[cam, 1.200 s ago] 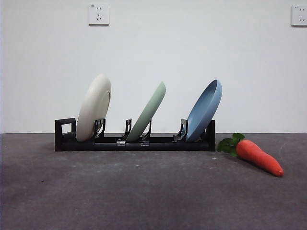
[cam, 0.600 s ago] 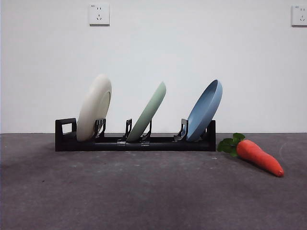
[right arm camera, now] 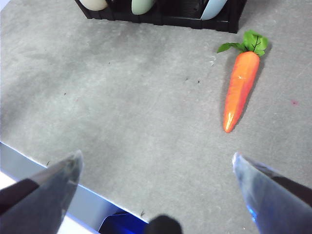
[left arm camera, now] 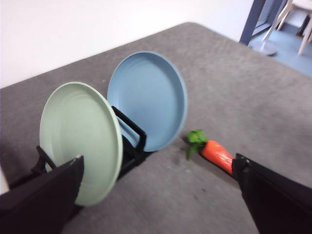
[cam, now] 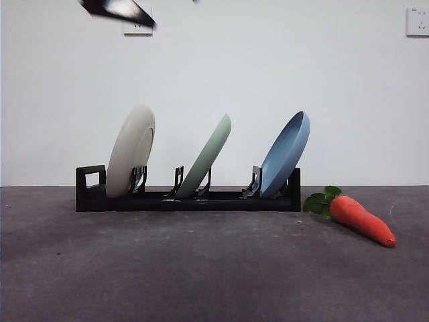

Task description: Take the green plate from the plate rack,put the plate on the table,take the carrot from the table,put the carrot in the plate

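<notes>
The green plate point(cam: 206, 157) leans in the middle slot of the black plate rack point(cam: 221, 200). To the right of the rack, the carrot point(cam: 362, 220) lies on the table point(cam: 201, 268) with its leaves toward the rack. My left gripper point(left arm camera: 158, 163) hangs open and empty above the rack, facing the green plate point(left arm camera: 80, 139) and the carrot point(left arm camera: 217, 153). A dark arm tip point(cam: 117, 9) shows at the front view's top left. My right gripper point(right arm camera: 157, 156) is open and empty over the table's near edge, short of the carrot point(right arm camera: 239, 90).
A cream-white plate point(cam: 131, 151) stands in the rack's left slot and a blue plate point(cam: 286, 154) in its right slot, each close beside the green one. A white wall with two sockets rises behind the table.
A dark arm tip has come into the front view at the top left. The plates, the rack and the carrot have not moved.
</notes>
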Robot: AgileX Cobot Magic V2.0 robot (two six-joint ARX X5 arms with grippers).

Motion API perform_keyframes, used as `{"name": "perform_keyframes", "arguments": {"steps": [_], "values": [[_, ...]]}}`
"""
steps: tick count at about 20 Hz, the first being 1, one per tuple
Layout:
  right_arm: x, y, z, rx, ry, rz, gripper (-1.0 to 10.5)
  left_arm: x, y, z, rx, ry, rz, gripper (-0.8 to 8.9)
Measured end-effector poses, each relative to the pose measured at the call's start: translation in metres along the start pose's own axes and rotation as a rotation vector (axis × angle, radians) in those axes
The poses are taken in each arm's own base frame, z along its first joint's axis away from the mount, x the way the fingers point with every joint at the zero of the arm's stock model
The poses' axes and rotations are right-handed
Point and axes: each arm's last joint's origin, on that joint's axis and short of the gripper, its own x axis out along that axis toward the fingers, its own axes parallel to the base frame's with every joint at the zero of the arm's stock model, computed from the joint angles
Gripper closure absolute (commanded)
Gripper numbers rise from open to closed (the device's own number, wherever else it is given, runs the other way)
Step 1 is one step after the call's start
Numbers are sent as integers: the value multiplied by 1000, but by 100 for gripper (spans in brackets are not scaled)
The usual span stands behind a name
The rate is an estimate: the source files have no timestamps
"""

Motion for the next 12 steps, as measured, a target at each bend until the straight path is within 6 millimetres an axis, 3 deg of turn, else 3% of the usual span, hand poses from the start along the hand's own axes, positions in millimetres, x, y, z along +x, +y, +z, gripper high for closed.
{"name": "perform_keyframes", "arguments": {"steps": [4, 8, 12], "values": [[0, 0, 0, 0, 0, 0, 287, 66, 8, -2, 11, 6, 45, 187], [0, 0, 0, 0, 0, 0, 287, 113, 20, -13, 8, 27, 75, 187], [0, 0, 0, 5, 0, 0, 287, 151, 29, -37, 0, 68, 92, 187]]}}
